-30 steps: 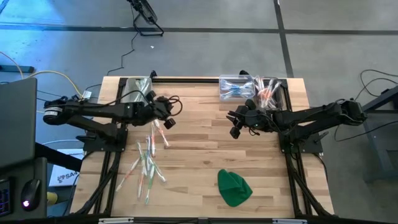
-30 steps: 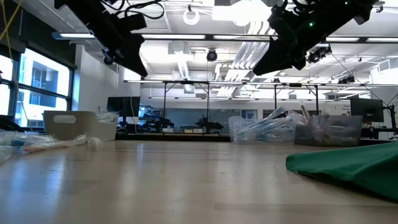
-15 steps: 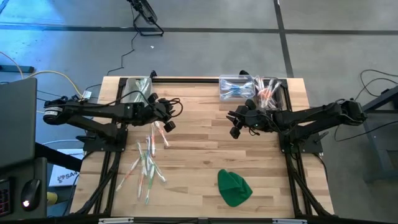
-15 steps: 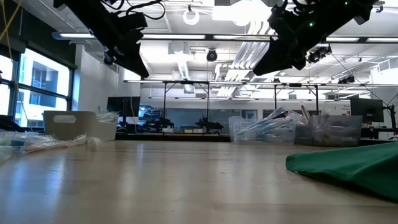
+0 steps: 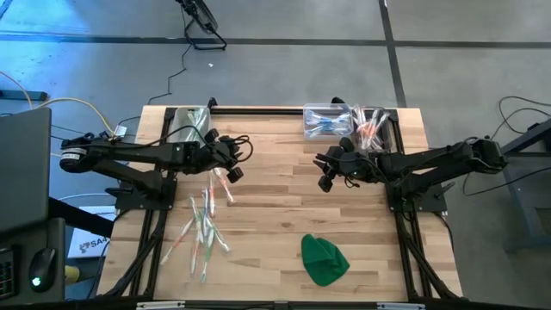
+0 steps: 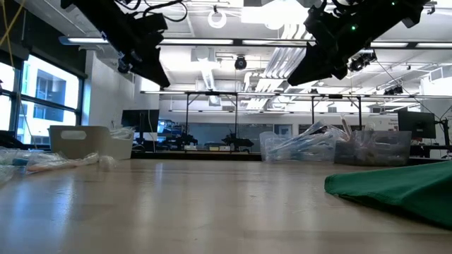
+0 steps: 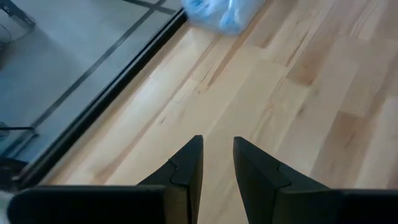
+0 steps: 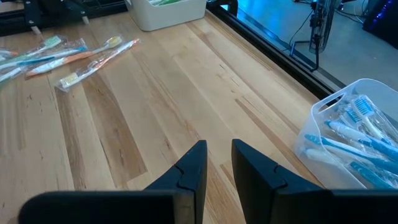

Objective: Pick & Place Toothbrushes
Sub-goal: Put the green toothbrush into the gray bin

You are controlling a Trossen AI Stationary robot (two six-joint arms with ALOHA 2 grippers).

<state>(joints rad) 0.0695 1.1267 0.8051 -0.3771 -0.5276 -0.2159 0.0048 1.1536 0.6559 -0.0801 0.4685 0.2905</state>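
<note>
toothbrushes [image 5: 205, 226] left — cloth [image 5: 324, 259] right

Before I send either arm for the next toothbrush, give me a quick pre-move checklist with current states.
1. left gripper holds nothing: ok, only a narrow gap and bare wood between the fingers.
2. right gripper holds nothing: ok, same narrow empty gap.
3. Both grippers clear of the table: ok, raised in the low view.
4. loose toothbrushes available: ok, scattered on the left side near the left gripper.
5. bin of blue toothbrushes at the far edge unobstructed: ok.
6. green cloth away from the pile: ok, near the front right.
</note>
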